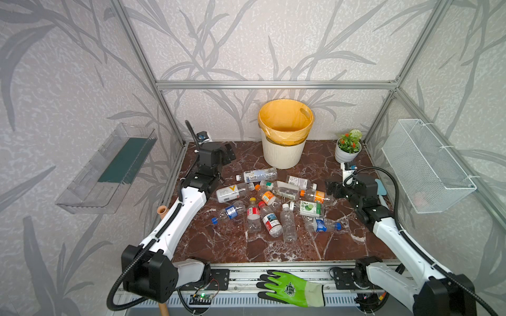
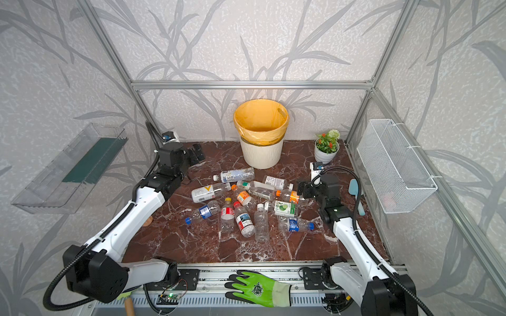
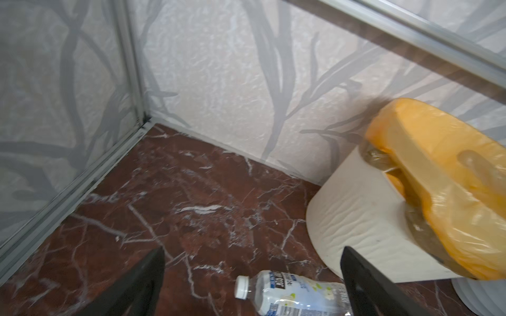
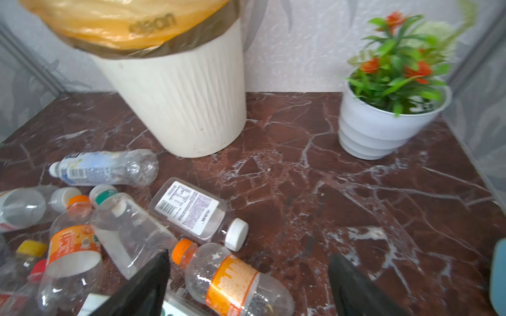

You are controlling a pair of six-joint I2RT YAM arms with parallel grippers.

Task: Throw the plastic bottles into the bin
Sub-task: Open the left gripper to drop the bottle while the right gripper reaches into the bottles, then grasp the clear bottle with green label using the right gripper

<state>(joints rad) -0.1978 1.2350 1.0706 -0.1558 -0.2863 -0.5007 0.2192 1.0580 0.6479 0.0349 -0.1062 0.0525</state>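
Both pairs of jaws wide apart, empty; central heap of plastic bottles [image 1: 271,219]; table [image 1: 224,246] bare along front edge, beside bin [image 1: 283,156].

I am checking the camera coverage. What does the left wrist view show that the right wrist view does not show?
Only the left wrist view shows the horizontal frame bar on the back wall. Only the right wrist view shows the red flowers and the orange-capped bottles. Both show the bin, the pale blue-labelled bottle and the marble table.
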